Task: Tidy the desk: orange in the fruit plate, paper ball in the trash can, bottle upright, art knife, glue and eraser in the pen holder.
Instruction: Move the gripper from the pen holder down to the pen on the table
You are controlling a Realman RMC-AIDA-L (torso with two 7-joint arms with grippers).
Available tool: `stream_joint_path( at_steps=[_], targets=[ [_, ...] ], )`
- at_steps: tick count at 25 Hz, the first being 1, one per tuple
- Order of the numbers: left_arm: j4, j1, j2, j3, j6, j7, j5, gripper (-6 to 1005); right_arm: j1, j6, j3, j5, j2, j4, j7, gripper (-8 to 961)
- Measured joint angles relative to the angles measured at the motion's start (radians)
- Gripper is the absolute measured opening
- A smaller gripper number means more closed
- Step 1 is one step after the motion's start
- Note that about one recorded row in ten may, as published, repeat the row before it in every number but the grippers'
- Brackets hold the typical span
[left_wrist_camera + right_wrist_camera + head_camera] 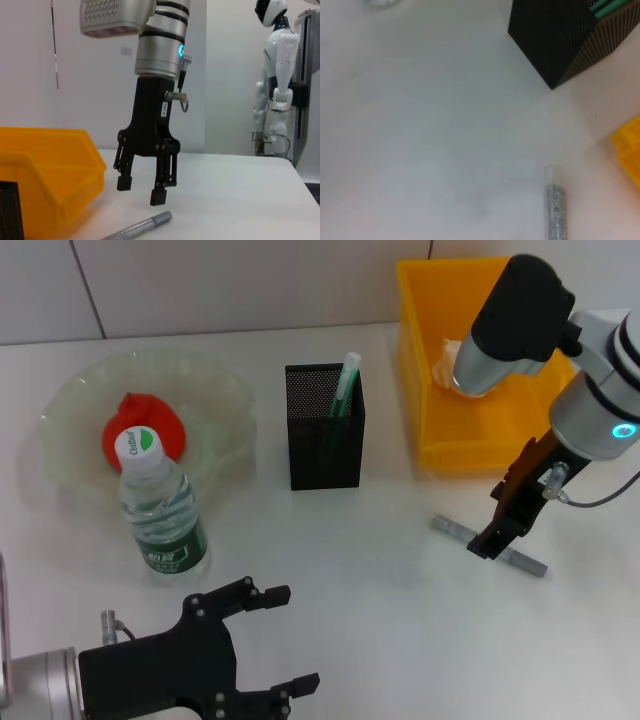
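Desk (pixel 330 570): white tabletop, most task items already placed.

Orange (pixel 135 430): sits inside fruit plate (pixel 215 380), at far L of desk. Bottle (pixel 160 505): upright, cap on, just in front of plate at its near rim; part of orange hidden behind cap.

Pen holder (pixel 325 435): black mesh cup, mid-desk, between plate and trash can. A green-and-white stick-shaped item (pixel 346 380) leans in its far R corner; cannot tell what else is inside. Eraser not identifiable in any view.

Trash can (pixel 470 435): yellow bin at far R. White crumpled paper ball (pixel 448 358) partly visible inside, mostly hidden by R arm's forearm.

Art knife (pixel 455 530): slim grey-silver bar lying flat on desk, in front of trash can, angled. Wrist views show its metallic end (pixel 145 226), (pixel 555 207) resting on the tabletop, apart from pen holder and bin.

R gripper (pixel 492 548): pointing down directly over mid-section of knife. L wrist view shows R gripper (pixel 141 190) w/ fingers apart, tips just above desk, nothing between them, knife lying below and not touched.

L gripper (pixel 285 638): near edge of desk, front L, low, in front of bottle and well apart from it. Fingers spread wide, holding nothing
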Motion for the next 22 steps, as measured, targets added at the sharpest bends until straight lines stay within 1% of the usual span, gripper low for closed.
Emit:
stream_joint_path(
  at_steps=[5, 8, 15, 22],
  targets=[
    [-0.031, -0.005, 0.000, -0.002, 0.004, 0.020, 0.000, 864, 0.023, 0.064, -0.005, 0.000, 0.001, 0.101, 0.014, 787],
    [-0.032, -0.006, 0.000, -0.002, 0.003, 0.022, 0.000, 864, 0.034, 0.089, -0.006, 0.000, 0.001, 0.136, 0.014, 786],
    [-0.034, -0.007, 0.000, -0.002, 0.000, 0.025, -0.001, 864, 0.057, 0.141, -0.008, -0.001, 0.004, 0.198, 0.022, 784],
    [-0.034, -0.007, 0.000, 0.000, -0.001, 0.025, -0.001, 864, 0.066, 0.166, -0.009, -0.001, 0.004, 0.229, 0.029, 782]
  ],
)
